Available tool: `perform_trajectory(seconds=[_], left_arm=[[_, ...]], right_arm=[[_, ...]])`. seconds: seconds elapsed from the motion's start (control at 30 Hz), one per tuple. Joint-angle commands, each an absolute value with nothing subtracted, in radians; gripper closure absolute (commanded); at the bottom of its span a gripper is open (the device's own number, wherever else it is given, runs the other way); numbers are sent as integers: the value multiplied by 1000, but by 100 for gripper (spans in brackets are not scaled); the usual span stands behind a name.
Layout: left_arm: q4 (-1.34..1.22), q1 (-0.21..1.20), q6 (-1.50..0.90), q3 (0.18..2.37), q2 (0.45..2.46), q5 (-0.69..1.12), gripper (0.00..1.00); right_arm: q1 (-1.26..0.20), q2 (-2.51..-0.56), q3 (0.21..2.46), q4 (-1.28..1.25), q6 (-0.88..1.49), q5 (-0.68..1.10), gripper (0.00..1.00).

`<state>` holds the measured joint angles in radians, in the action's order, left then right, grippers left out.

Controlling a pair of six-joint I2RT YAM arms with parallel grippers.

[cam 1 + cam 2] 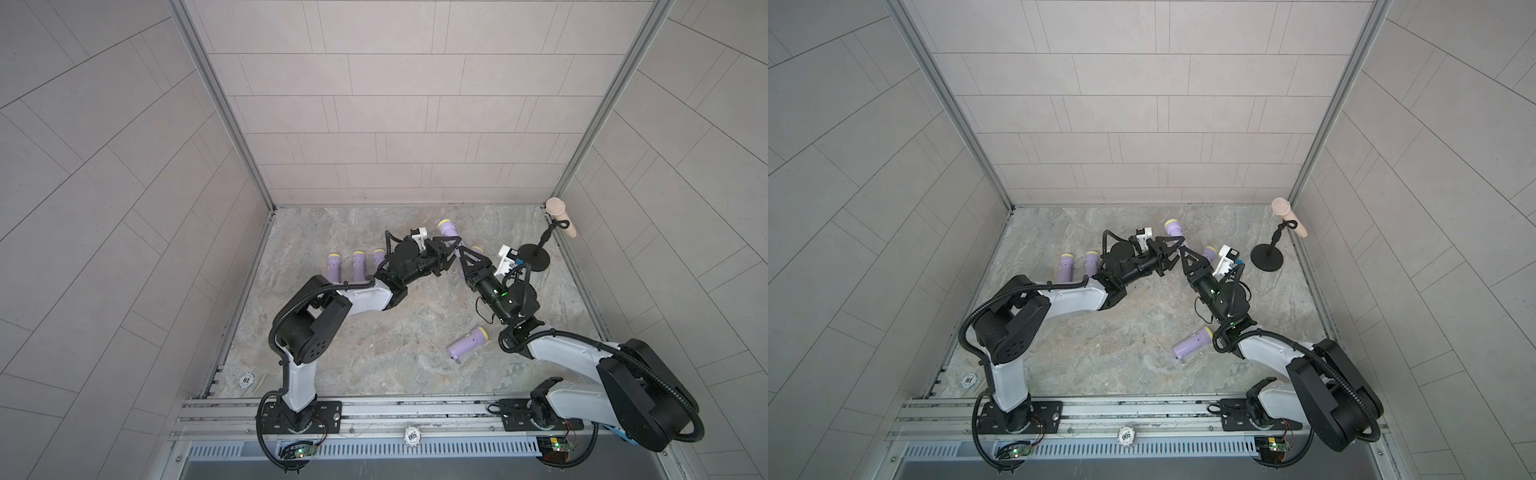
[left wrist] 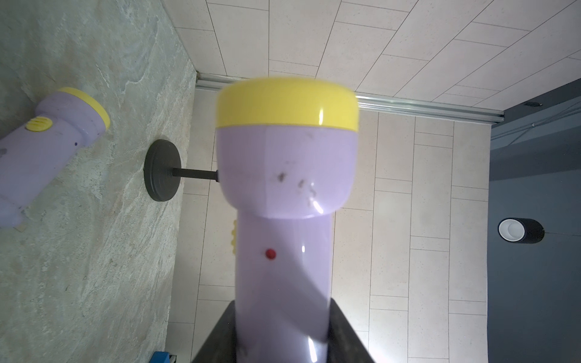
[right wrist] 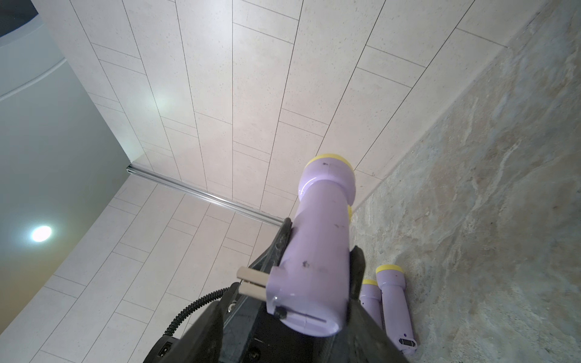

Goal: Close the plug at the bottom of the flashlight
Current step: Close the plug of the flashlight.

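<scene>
Left tool (image 2: 283, 303) clamps the raised flashlight (image 2: 284, 169); right tool (image 3: 319, 248) brackets its base, grip unclear.

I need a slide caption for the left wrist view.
Left gripper holding a purple flashlight; second flashlight lies on the table.

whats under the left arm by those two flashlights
A third flashlight; only its yellow head and some purple body show. The left arm covers the rest, plug end included.

In a top view my left gripper (image 1: 455, 253) and right gripper (image 1: 464, 256) hide most of the flashlight (image 1: 446, 227); the left wrist view cuts off its base, yellow head blurred.
</scene>
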<state>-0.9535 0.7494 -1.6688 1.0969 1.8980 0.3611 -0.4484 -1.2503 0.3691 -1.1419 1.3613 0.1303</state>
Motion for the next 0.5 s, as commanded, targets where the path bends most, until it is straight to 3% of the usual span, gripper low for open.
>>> perform_trajectory(seconds=[0.0,0.47], left_arm=[[-1014,756,-1691,1092,1863,368,100],[-1021,761,-1695,1086,1860,367,100]], right_arm=[[-444,-1239,383,-1195,1363,132,37],[-448,-1242,382,-1208,1370,139,44]])
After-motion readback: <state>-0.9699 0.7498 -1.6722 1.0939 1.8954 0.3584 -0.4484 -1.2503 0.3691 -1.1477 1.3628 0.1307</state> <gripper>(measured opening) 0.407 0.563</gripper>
